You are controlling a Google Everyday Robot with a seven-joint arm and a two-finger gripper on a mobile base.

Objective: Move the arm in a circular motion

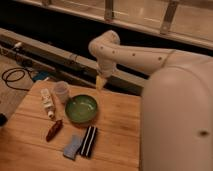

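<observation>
The arm [145,57] is a thick white tube dotted with small dark holes, reaching in from the right with its large near segment [177,117] filling the right side of the view. It bends at a rounded elbow [107,45] and points down. The gripper [101,82] shows as a small pale-yellowish tip hanging well above the wooden table [120,130], behind the green bowl [81,108].
On the table lie a clear plastic cup [61,91], a white tube [47,102], a reddish-brown packet [53,130], a blue sponge [73,146] and a black-and-white striped item [89,141]. A dark rail and cables [15,75] run behind the table.
</observation>
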